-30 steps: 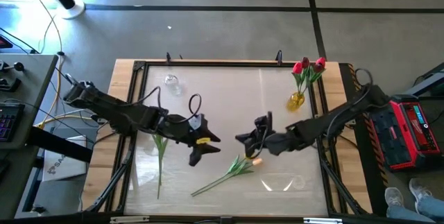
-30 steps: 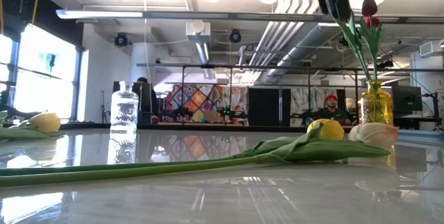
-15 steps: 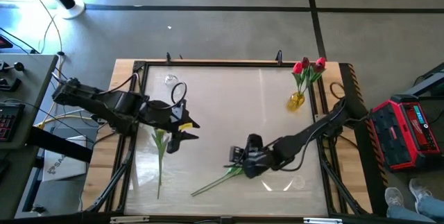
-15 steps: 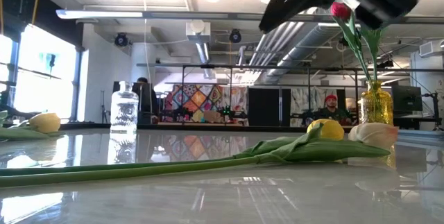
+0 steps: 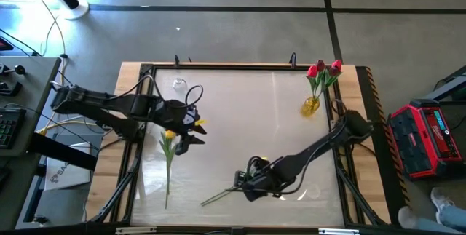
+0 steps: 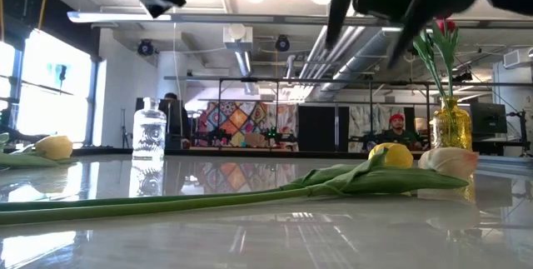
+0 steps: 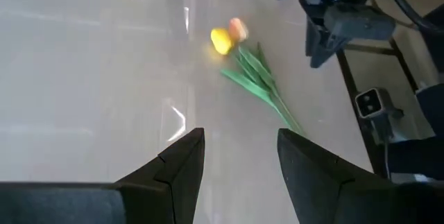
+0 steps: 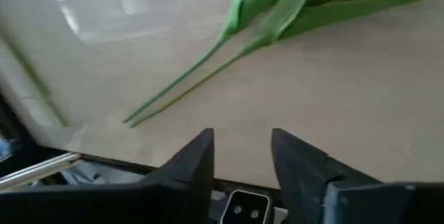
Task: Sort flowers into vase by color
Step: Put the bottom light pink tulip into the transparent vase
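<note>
Our right gripper hovers low in the centre of the overhead frame, its dark fingers spread apart and empty, directly over the long green stems of the two tulips lying together on the glossy white tabletop. Their yellow head and pale peach head rest side by side. Our left gripper waits left of centre, fingers parted and empty, beside a single yellow tulip. Upper right, red tulips stand in a small yellow glass vase; a clear glass bottle stands upper left.
</note>
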Robot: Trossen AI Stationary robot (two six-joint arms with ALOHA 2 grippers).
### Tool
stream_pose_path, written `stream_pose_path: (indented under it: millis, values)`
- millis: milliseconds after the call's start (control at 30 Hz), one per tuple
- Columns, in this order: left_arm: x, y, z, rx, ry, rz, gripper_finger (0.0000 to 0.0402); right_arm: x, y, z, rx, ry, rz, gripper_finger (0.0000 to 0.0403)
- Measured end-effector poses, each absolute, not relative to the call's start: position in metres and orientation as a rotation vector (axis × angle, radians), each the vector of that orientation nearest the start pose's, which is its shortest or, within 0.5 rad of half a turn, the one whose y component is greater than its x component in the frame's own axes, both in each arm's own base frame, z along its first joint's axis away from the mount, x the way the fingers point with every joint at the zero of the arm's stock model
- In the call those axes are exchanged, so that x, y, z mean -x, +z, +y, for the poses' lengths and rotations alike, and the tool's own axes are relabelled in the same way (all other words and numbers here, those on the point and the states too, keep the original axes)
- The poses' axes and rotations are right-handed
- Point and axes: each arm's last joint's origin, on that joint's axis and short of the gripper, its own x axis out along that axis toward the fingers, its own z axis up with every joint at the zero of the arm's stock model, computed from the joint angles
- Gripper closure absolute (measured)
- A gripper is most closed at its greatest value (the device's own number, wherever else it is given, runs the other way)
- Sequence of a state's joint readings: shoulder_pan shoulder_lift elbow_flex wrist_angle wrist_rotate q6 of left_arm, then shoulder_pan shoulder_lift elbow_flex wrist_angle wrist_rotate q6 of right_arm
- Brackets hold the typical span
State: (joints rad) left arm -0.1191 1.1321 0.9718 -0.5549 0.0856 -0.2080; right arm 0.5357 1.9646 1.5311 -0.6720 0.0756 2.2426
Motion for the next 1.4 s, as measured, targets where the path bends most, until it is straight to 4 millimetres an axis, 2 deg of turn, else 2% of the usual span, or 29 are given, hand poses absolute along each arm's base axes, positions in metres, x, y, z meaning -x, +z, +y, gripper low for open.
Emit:
stream_pose_path:
  millis: [133,233,533,833,1000,1400]
  values:
    - [-0.227,0.295,-0.022,0.213,-0.088,0.722,0.0229,-0.360,0.197,0.210,-1.628,-0.916,1.020,0.0235]
    - [-0.228,0.294,-0.019,0.226,-0.073,0.717,0.0229,-0.366,0.187,0.207,-1.648,-0.929,1.060,0.0230]
    - [-0.228,0.294,-0.019,0.221,-0.073,0.718,0.0229,-0.384,0.171,0.184,-1.726,-1.002,1.076,0.0268]
    - [-0.228,0.293,-0.019,0.232,-0.084,0.722,0.0229,-0.392,0.144,0.177,-1.754,-1.085,1.160,0.0290]
    - [-0.227,0.293,-0.019,0.232,-0.085,0.725,0.0229,-0.396,0.143,0.169,-1.775,-1.092,1.136,0.0291]
    - [-0.225,0.290,-0.017,0.202,-0.082,0.763,0.0229,-0.402,0.147,0.167,-1.816,-1.037,1.101,0.0291]
